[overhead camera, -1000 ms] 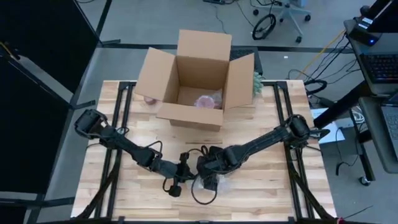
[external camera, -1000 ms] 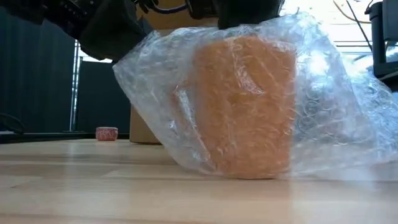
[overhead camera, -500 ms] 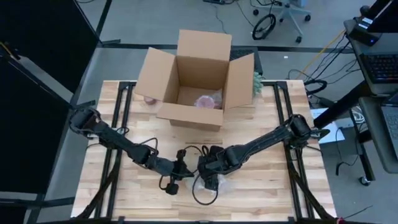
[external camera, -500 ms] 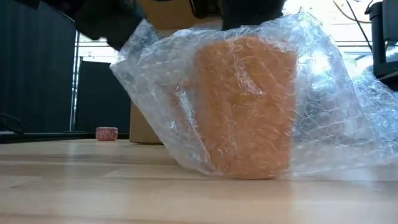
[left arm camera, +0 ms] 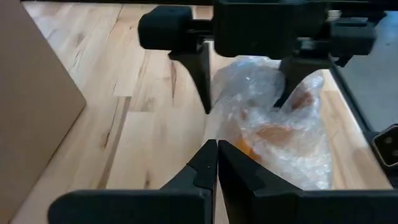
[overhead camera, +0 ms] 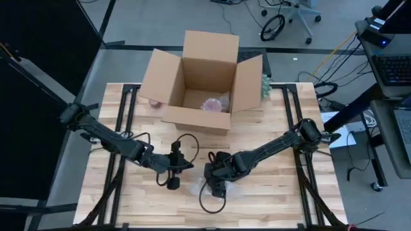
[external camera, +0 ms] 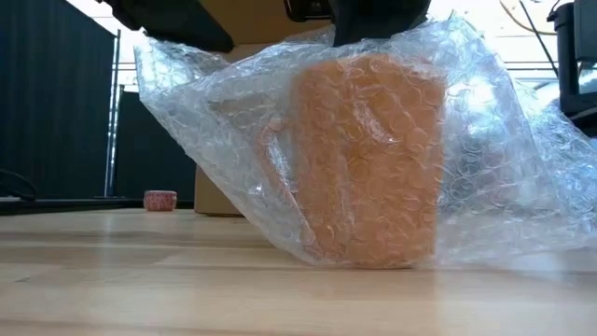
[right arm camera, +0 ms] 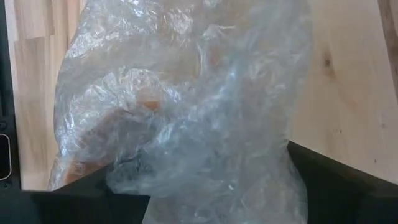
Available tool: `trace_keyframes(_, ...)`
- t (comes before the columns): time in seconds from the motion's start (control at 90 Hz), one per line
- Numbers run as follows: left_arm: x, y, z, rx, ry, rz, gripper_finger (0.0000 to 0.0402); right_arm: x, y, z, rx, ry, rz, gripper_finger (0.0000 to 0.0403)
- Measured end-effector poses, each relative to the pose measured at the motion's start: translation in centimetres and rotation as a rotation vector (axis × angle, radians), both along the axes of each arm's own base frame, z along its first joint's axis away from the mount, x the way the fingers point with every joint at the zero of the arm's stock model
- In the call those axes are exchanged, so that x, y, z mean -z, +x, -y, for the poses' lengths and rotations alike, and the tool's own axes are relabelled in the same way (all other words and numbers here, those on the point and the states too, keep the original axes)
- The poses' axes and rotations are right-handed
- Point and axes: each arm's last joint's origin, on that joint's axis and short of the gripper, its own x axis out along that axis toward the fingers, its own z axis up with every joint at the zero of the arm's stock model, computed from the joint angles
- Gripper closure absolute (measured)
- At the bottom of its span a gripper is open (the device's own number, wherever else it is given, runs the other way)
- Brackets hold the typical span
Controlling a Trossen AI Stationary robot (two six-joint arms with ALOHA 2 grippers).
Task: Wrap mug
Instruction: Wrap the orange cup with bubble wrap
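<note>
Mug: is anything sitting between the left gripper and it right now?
Only the bubble wrap. It covers the mug on the side facing the left gripper, which is shut on nothing. The right gripper sits over the mug from above. Nothing else visible lies between.

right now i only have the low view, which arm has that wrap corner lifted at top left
Observer: Not the left gripper; its wrist view shows its jaws shut on nothing.
Operator: and the right one
Observer: The right gripper is over the mug, jaws apart on either side of it.
Operator: box ready
Observer: The cardboard box stands open behind them, with one pinkish wrapped bundle inside.
</note>
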Motion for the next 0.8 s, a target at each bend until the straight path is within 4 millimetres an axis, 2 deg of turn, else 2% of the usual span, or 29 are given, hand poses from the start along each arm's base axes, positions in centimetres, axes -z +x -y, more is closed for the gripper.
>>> trace_keyframes(0.089, 1.3, 0.6, -0.3, -0.005, 0.011, -0.057, 0.0352, 0.0, 0.0, 0.0, 0.000, 0.000, 0.000, 0.0093)
trace_keyframes(0.211, 2.5, 1.3, -0.6, -0.012, 0.022, -0.094, 0.0284, 0.0, 0.0, -0.1, -0.003, 0.000, 0.000, 0.0093)
trace_keyframes(0.344, 3.0, 1.9, -1.1, -0.034, 0.014, -0.096, 0.0218, 0.0, 0.0, -0.1, -0.008, -0.003, 0.000, 0.0093)
trace_keyframes(0.422, 2.8, 2.1, -0.8, 0.020, -0.013, -0.073, 0.0193, 0.0, 0.0, -0.1, -0.018, -0.007, 0.001, 0.0093)
trace_keyframes(0.644, 2.5, 2.3, -0.5, 0.095, 0.016, -0.039, 0.0178, -0.1, 0.0, -0.1, -0.019, -0.007, 0.002, 0.0093)
trace_keyframes(0.8, 3.1, 3.1, -0.7, 0.060, 0.038, -0.004, 0.0192, -0.1, 0.0, -0.1, -0.019, -0.005, 0.007, 0.0093)
